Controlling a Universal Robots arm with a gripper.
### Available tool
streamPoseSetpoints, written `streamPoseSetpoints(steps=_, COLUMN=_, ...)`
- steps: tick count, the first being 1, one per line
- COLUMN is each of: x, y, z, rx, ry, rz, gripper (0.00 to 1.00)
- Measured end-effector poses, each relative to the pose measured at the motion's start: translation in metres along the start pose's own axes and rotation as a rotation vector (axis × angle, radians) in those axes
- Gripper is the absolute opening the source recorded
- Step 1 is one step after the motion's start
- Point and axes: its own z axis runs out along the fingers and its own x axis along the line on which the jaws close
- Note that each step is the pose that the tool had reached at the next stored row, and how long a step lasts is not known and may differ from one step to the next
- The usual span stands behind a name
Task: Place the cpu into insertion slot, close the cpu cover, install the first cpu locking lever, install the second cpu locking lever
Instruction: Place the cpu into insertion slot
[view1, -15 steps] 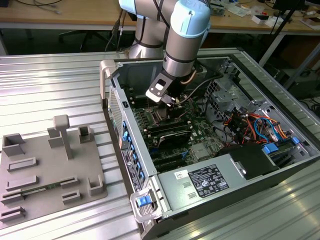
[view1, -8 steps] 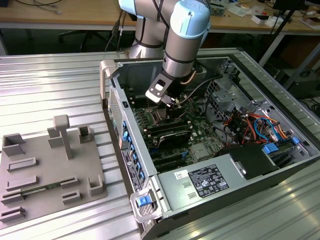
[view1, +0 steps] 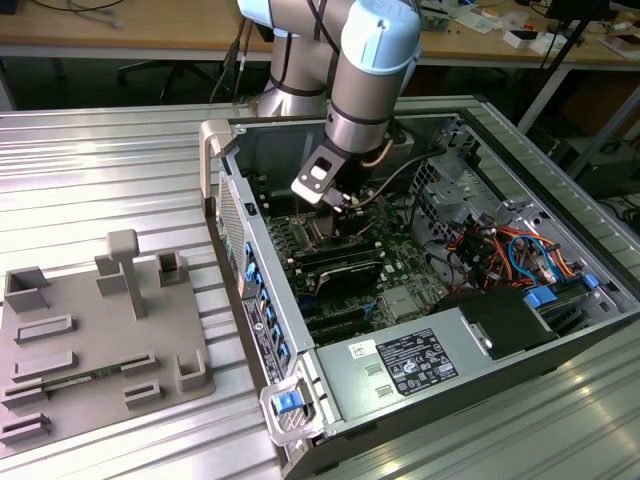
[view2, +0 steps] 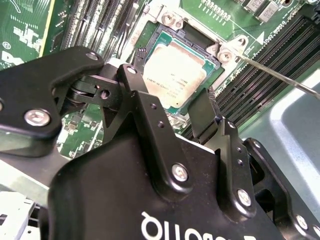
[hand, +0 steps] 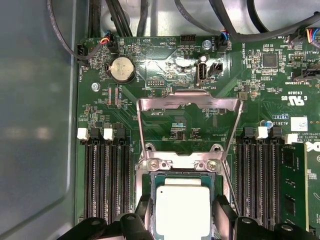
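Note:
The cpu (hand: 182, 200), a flat square chip with a silvery top, lies level in the insertion slot (hand: 181, 163), inside its silver rim. My gripper (hand: 182, 216) reaches down over it and is open just above the cpu, one black finger (hand: 144, 210) out to each of two opposite sides. In the second wrist view the cpu (view2: 175, 70) shows the same way between the pads of the gripper (view2: 171, 86). The cpu cover (hand: 187, 103) stands raised on its hinge behind the slot. A thin locking lever (view2: 272, 76) sticks out free beside the socket. In the exterior view the gripper (view1: 322, 213) is low inside the case.
Long black memory slots (hand: 107, 185) flank the socket on both sides. The open computer case (view1: 232, 215) has walls all round, cables (view1: 505, 250) at the exterior view's right and a power supply (view1: 420, 365) in front. A grey fixture tray (view1: 90, 340) lies on the table.

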Motion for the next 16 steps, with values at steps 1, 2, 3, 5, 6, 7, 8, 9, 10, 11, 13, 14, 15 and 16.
streamPoseSetpoints(steps=1, x=0.0, y=0.0, z=-0.0009, rx=0.0001, ry=-0.0003, rz=0.0, gripper=0.62)
streamPoseSetpoints(steps=2, x=0.0, y=0.0001, z=-0.0016, rx=0.0, ry=-0.0003, rz=0.0, gripper=0.62)
streamPoseSetpoints(steps=3, x=0.0, y=0.0001, z=-0.0026, rx=0.0001, ry=-0.0007, rz=0.0, gripper=0.62)
streamPoseSetpoints(steps=5, x=0.0001, y=0.0003, z=-0.0053, rx=0.0001, ry=-0.0017, rz=0.0, gripper=0.62)
streamPoseSetpoints(steps=6, x=0.0001, y=0.0003, z=-0.0067, rx=0.0001, ry=-0.0025, rz=0.0, gripper=0.62)
streamPoseSetpoints(steps=7, x=0.0001, y=0.0004, z=-0.0083, rx=0.0, ry=-0.0032, rz=0.0, gripper=0.62)
streamPoseSetpoints(steps=8, x=0.0002, y=0.0006, z=-0.0112, rx=0.0001, ry=-0.0058, rz=0.0, gripper=0.61)
streamPoseSetpoints(steps=9, x=0.0002, y=0.0006, z=-0.012, rx=0.0002, ry=-0.0085, rz=0.0, gripper=0.54)
streamPoseSetpoints(steps=10, x=0.0002, y=0.0006, z=-0.0124, rx=0.0003, ry=-0.0108, rz=-0.001, gripper=0.48)
streamPoseSetpoints(steps=11, x=0.0002, y=0.0006, z=-0.0125, rx=0.0003, ry=-0.013, rz=-0.001, gripper=0.42)
streamPoseSetpoints(steps=13, x=0.0001, y=0.0006, z=-0.0126, rx=0.0004, ry=-0.0139, rz=-0.001, gripper=0.36)
streamPoseSetpoints(steps=14, x=0.0002, y=0.0006, z=-0.0126, rx=0.0004, ry=-0.0141, rz=-0.001, gripper=0.29)
streamPoseSetpoints(steps=15, x=0.0002, y=0.0006, z=-0.0126, rx=0.0004, ry=-0.014, rz=-0.001, gripper=0.24)
streamPoseSetpoints(steps=16, x=0.0002, y=0.0006, z=-0.0126, rx=0.0004, ry=-0.0141, rz=-0.001, gripper=0.18)
